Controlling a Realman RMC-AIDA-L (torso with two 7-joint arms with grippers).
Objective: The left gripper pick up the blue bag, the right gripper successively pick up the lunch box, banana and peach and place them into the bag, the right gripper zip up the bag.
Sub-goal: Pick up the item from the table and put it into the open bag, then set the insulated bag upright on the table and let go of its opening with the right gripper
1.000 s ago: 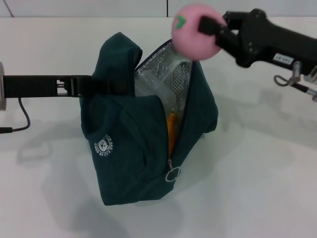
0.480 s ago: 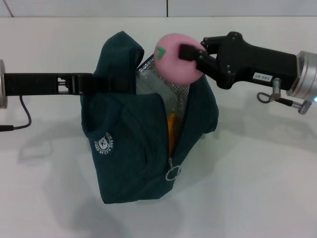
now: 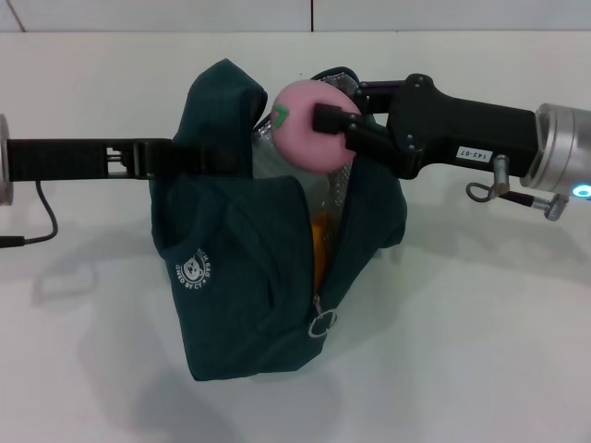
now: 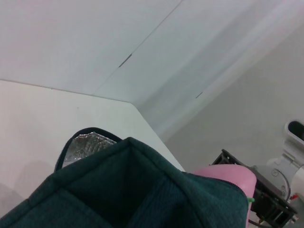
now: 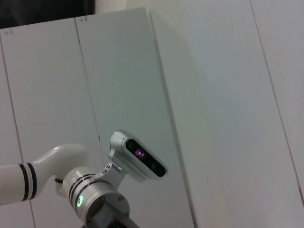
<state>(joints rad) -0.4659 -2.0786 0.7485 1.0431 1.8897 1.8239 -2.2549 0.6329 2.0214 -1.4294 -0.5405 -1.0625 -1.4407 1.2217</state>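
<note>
Over the bag (image 3: 231, 314) mouth, right gripper (image 3: 325, 122) jaws pinch the peach (image 3: 303, 126). Left gripper (image 3: 189, 159) jaws clamp the bag's edge. Lower further before release, clear of the zip.

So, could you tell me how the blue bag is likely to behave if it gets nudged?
Probably floppy: the blue bag sags in folds where the left gripper holds it. It would likely deform, not slide. The peach, pinched by the right gripper, looks rounder and firmer.

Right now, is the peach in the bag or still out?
Out: the right gripper holds the peach over the bag's open mouth.
</note>
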